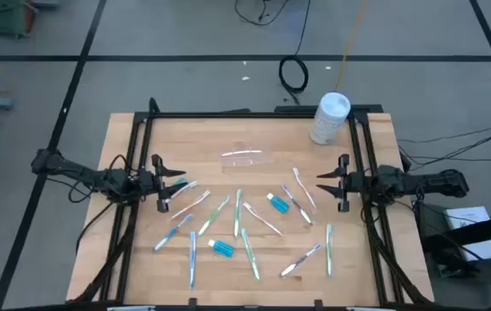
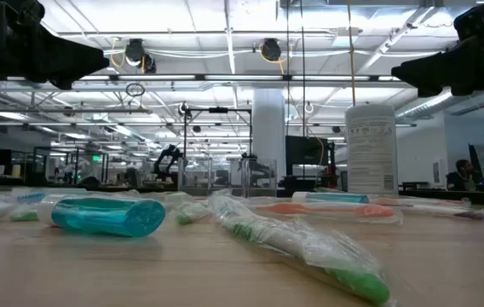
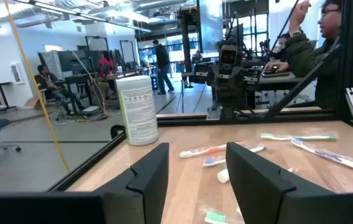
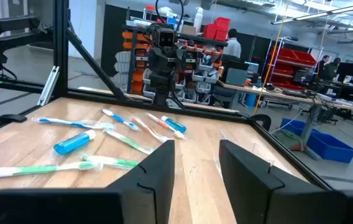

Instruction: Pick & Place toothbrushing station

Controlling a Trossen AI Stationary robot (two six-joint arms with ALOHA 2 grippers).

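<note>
Across the tabletop (image 1: 142, 138) lie scattered toothbrushes (image 1: 239, 212) and three blue tubes (image 1: 223, 249), the clear cup (image 1: 244, 157) on its side; left pincer (image 1: 176, 185) and right pincer (image 1: 323, 182) hover spread, released, at opposite edges

Clear cup (image 1: 244, 157) — faint, outline barely discernible; low-view arms cropped.

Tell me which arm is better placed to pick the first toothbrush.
Left, probably. The left gripper hovers open well above a blue toothbrush. The right gripper, also open, has a pink toothbrush close by, again with a clear gap.
</note>
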